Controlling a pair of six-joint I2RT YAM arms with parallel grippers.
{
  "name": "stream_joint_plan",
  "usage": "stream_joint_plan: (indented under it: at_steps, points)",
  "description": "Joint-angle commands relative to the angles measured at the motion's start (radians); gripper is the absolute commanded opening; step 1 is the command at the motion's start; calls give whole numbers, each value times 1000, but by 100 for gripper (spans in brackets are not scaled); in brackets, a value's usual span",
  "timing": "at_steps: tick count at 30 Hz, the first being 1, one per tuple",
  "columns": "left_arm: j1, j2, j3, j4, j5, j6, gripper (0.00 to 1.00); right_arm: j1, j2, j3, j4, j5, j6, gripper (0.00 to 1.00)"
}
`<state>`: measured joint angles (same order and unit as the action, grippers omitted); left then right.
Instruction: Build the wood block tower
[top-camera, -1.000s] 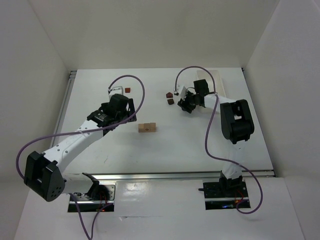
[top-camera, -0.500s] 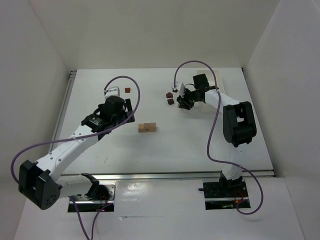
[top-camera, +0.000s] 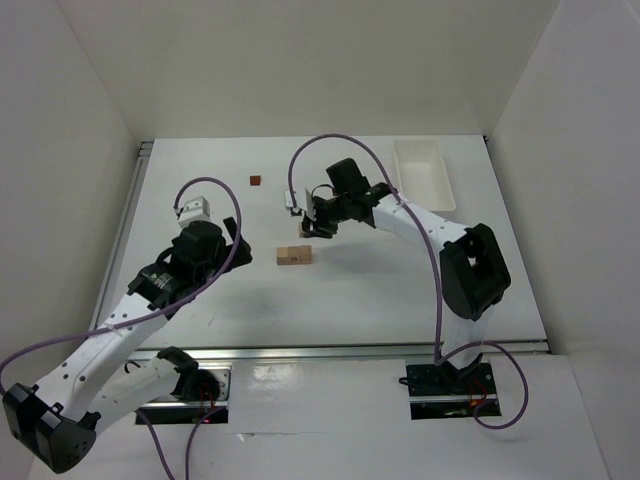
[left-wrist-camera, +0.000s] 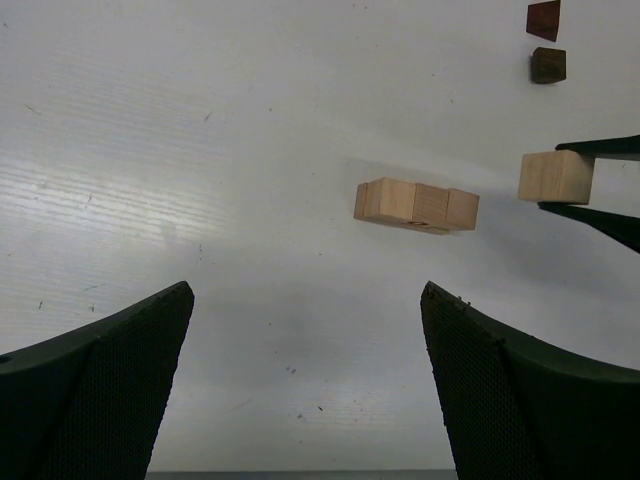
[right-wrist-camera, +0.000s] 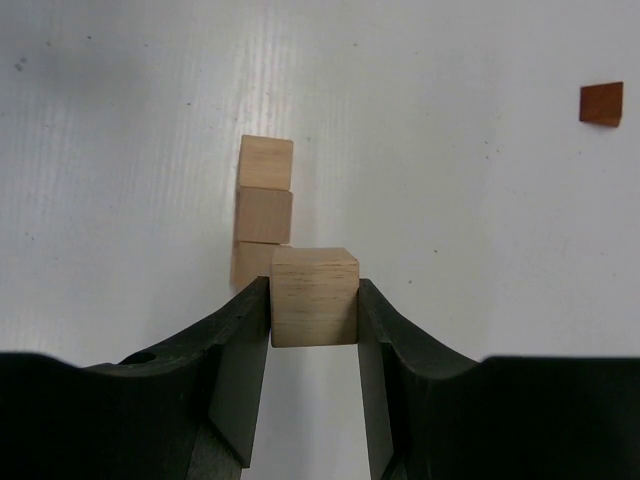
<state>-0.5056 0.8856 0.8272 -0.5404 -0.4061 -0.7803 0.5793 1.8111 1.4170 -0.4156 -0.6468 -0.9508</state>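
Pose of right arm (top-camera: 420, 222): up from its base at the near right, elbow over the desk's (top-camera: 380, 290) right side, forearm stretched left to mid-desk; right pincer (right-wrist-camera: 314, 285) partly closed, clamping a pale block (right-wrist-camera: 314, 312) between both fingers, its side faces flat against the pads; held just beside the row (right-wrist-camera: 265, 215), at its near end in the wrist view, up and right of it from above; lifted clear of the desk, not touching the row.

Pose of left arm (top-camera: 105, 340): angled from the near left base up over the desk's left half, wrist aimed at the row; left pincer (left-wrist-camera: 307, 290) spread wide, nothing between its fingers, well short of the row.

In the row, three pale blocks end to end, flat near mid-desk, between the two pincers; two dark blocks (left-wrist-camera: 548, 65) beyond the held one; red block (top-camera: 256, 180) alone toward the far edge; white tray (top-camera: 425, 170) at the far right.
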Motion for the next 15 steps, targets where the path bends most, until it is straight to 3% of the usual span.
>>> stream_joint_plan:
  at_steps: [1, 15]
  points:
    - [-4, -30, -8, -10, 3, -45, 100, 45, 14, 39, -26, 28, 7, 21]
    - [-4, -59, -26, -42, -8, -43, 100, 140, 89, 59, -6, 73, -3, 26]
